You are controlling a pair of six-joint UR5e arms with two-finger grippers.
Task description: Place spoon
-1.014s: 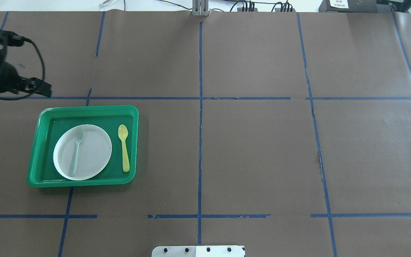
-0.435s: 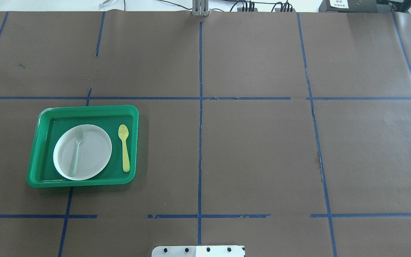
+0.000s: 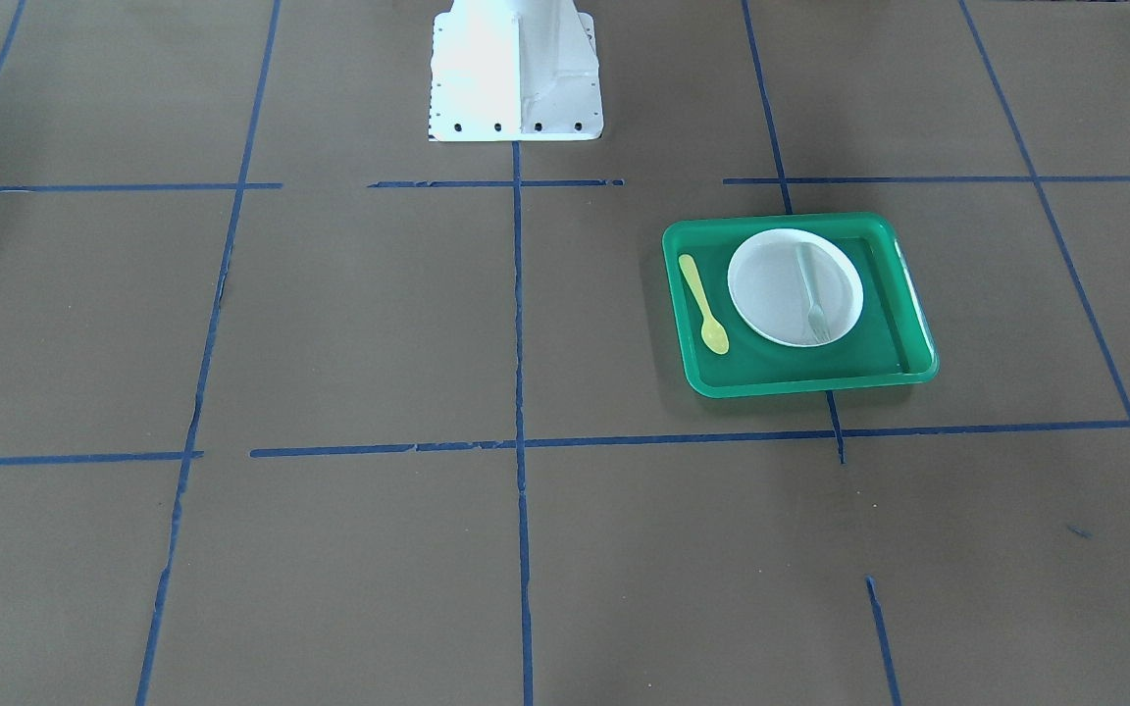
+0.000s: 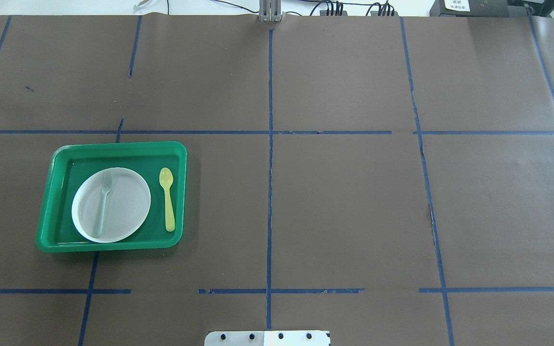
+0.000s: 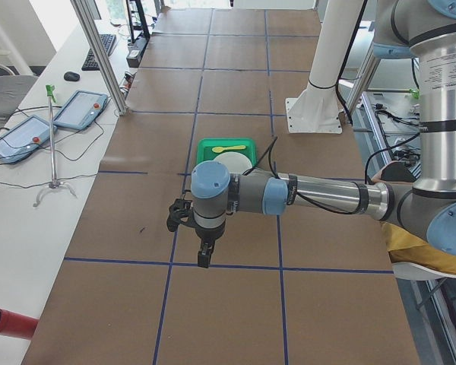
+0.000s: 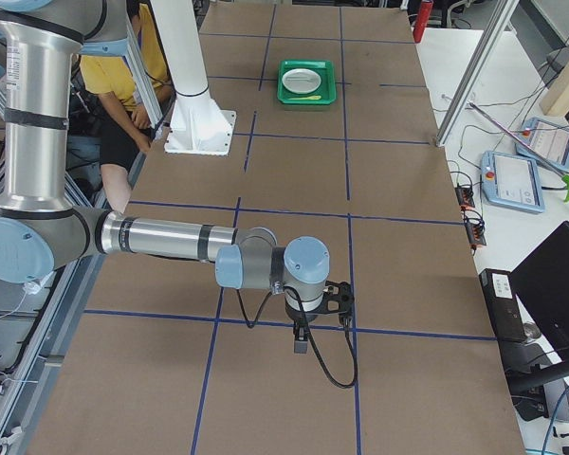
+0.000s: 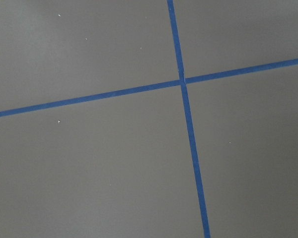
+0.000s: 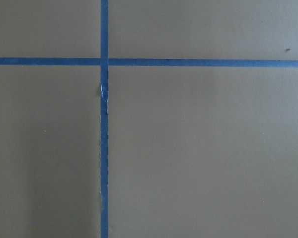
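The spoon [image 4: 167,199] is found lying flat on the floor of the tray [image 4: 118,146], just beside the plate [image 4: 130,211] and apart from it. Its bowl is turned away from the robot and its handle toward the robot, roughly parallel to the tray's side wall. The bowl appears to be hollow side up, though this cannot be settled at such a distance. The fork [image 4: 102,204] is laid across the plate in much the same direction. The arrangement is judged to be a table setting: plate in the middle, fork on it, and spoon alongside on the side toward the table's centre. By that reading the placing is taken as done, since nothing is held near the tray and the spoon is at rest.

The tray is set on the table [image 4: 344,202] in the robot's left half, well apart from both arms. The left gripper [image 5: 204,258] is seen only in the left side view, pointed down above a tape line beyond the tray, toward the table's left end. Whether its fingers are parted or closed cannot be told, and nothing is seen hanging from it. The right gripper [image 6: 301,343] is likewise shown only from the side, pointed down near the table's far right end, and its opening cannot be told either. Only bare paper and crossing tape [image 7: 181,82] are shown by the wrist cameras, which suggests both arms are clear of the work.
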